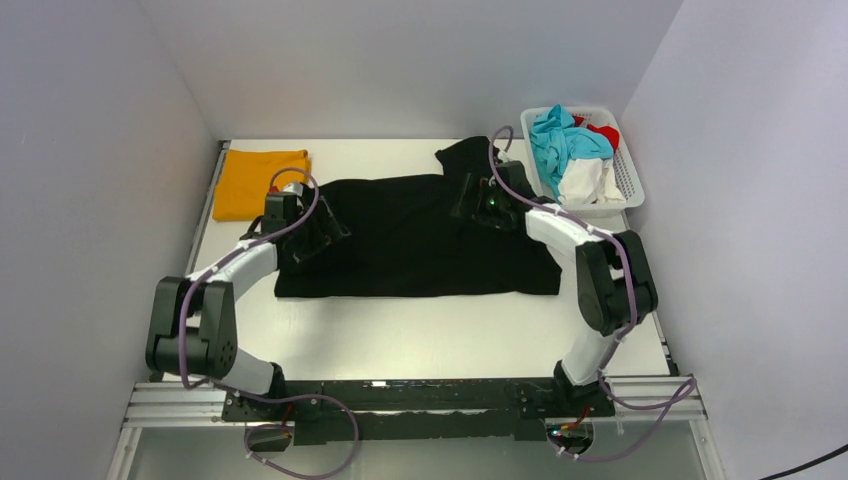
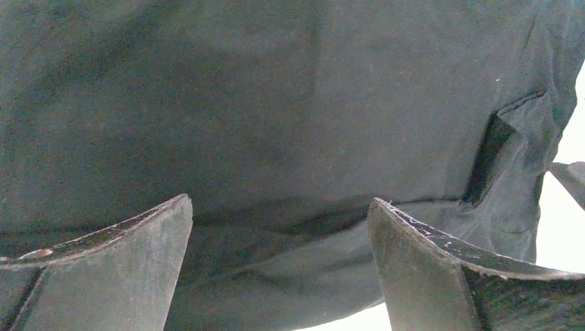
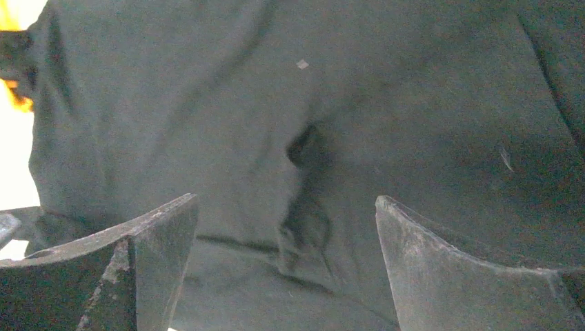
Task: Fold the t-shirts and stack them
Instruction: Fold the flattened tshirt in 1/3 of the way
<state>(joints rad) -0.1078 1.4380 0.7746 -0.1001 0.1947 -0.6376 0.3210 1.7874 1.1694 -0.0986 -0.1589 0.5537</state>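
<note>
- The white table (image 1: 420, 330) carries everything; both arms are bolted at its near edge.
- The black t-shirt (image 1: 420, 240) lies spread flat across the middle of the table, with one sleeve sticking out toward the far right corner.
- The left arm (image 1: 215, 300) folds its elbow out to the left, and its forearm reaches over the shirt's left edge.
- The right arm (image 1: 600, 270) folds its elbow out to the right, and its forearm reaches over the shirt's far right part, near that sleeve.
- A white lattice basket (image 1: 632, 185) stands at the far right, just beside the sleeve. It holds teal, white and red cloth.
- The orange-yellow t-shirt (image 1: 258, 180) lies folded at the far left corner, apart from both grippers.
- The left gripper (image 2: 279, 203) has its fingers spread wide and holds nothing. Black cloth (image 2: 276, 103) fills its wrist view; whether the tips touch it I cannot tell.
- The right gripper (image 3: 286, 200) is equally wide apart and empty, above wrinkled black cloth (image 3: 414, 103).
</note>
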